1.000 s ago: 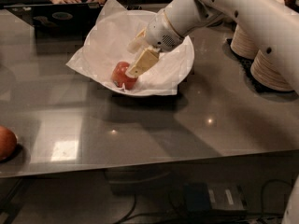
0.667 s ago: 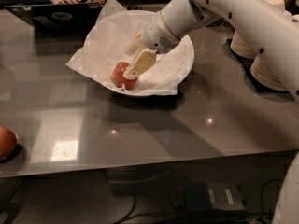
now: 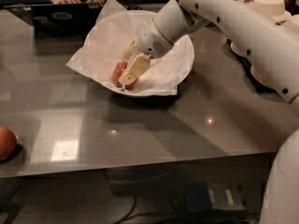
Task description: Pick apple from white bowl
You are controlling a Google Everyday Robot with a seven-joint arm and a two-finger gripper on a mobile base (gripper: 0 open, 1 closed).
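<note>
The red apple (image 3: 118,73) lies in the white bowl (image 3: 186,59), on the crumpled white paper (image 3: 100,45) that lines it, at the front left of the bowl. My gripper (image 3: 127,64) reaches down into the bowl from the right. Its fingers stand apart. The near yellowish finger (image 3: 134,69) lies over the apple's right side and hides part of it. The far finger is partly hidden behind the wrist. The apple rests on the paper.
An orange-brown round fruit (image 3: 5,143) sits at the table's left edge. Stacked small paper bowls (image 3: 268,6) stand at the back right, partly behind my arm. A person's hands and a dark laptop (image 3: 56,17) are at the far edge. The grey table's front edge (image 3: 140,164) runs below.
The gripper has sunk a little lower and to the left, closer onto the apple. The apple and the bowl have not moved.
</note>
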